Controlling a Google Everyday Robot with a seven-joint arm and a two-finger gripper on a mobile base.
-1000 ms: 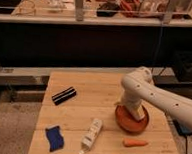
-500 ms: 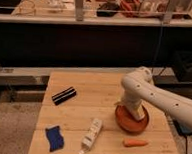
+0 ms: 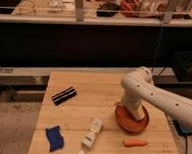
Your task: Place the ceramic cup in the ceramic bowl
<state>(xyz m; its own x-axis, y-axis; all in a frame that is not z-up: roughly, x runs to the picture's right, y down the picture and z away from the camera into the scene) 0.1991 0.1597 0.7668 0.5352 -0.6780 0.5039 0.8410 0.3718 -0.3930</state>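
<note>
Claw (image 3: 133, 110) lowered straight over round glossy orange-red ceramic bowl (image 3: 131, 121) on wooden surface (image 3: 86, 116). Small off-white ceramic cup (image 3: 135, 112) seen at claw tip, just above bowl's centre. Claw's state cannot be told. Release judged next.

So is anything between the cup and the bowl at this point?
Nothing visible stands in the way. The pincer is down over the ceramic bowl, inside its rim. A pale shape at its tip may be the ceramic cup, but I cannot tell. The carrot and white bottle lie apart from the bowl on the table.
</note>
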